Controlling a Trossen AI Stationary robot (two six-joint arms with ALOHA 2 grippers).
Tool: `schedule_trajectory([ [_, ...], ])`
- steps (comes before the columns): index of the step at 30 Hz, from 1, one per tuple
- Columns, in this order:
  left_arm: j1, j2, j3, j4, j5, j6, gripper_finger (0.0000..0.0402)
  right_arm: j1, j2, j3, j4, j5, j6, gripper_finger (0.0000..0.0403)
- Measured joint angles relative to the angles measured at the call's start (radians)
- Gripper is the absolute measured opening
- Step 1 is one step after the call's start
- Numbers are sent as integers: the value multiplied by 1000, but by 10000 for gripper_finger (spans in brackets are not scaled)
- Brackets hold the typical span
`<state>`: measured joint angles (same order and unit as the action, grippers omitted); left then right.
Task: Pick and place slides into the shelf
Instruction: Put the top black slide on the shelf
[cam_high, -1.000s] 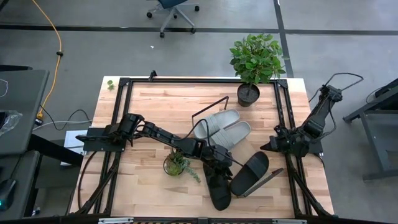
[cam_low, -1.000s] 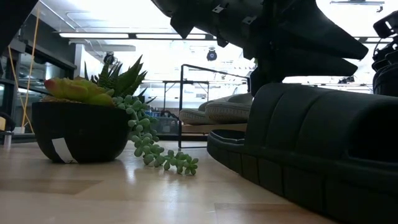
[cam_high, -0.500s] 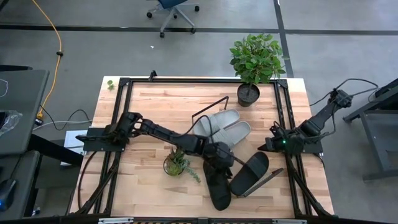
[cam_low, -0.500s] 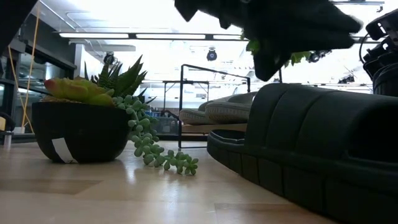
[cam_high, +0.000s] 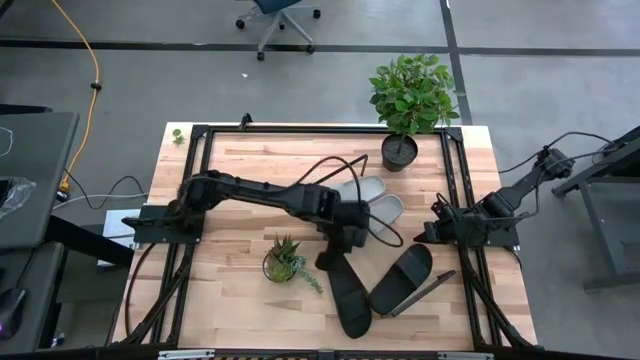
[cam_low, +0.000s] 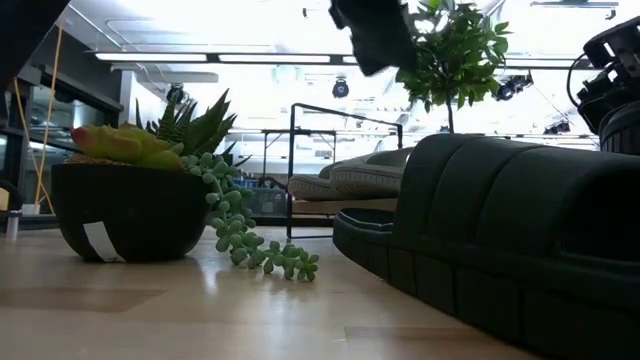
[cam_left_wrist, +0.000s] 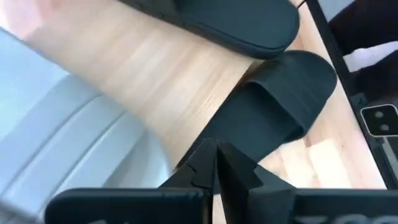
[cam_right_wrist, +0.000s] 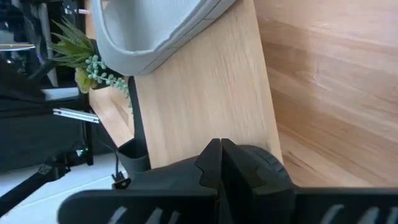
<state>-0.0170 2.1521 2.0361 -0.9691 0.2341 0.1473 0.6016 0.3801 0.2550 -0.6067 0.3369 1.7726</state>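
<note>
High view shows the left gripper (cam_high: 350, 238) pinched shut, empty, above the worktop (cam_high: 240, 190) beside two grey slides (cam_high: 378, 208) on the shelf (cam_high: 335, 185); two black slides (cam_high: 402, 279) lie nearer; right gripper (cam_high: 436, 232) shut, parked aside.

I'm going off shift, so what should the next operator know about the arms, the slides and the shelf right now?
Left gripper: shut, empty, raised over the table's middle above the slides.
Right gripper: shut, empty, parked at the table's right edge.
Two grey slides: on the shelf, side by side.
Two black slides: both flat on the table near the front edge, one's heel close to the other's toe.
Done: the grey pair is placed.
Left: both black slides to the shelf.
</note>
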Motion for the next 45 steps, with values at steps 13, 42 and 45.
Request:
schedule_trajectory([
  [13,5,-103,2,-109,-176,6,4,-77,85,0,48,-107,-71,0],
  [42,4,-112,1,-183,-202,17,1,-91,85,0,51,-224,-114,0],
  [45,4,-112,1,-183,-202,23,0,-91,85,0,50,-275,-117,0],
])
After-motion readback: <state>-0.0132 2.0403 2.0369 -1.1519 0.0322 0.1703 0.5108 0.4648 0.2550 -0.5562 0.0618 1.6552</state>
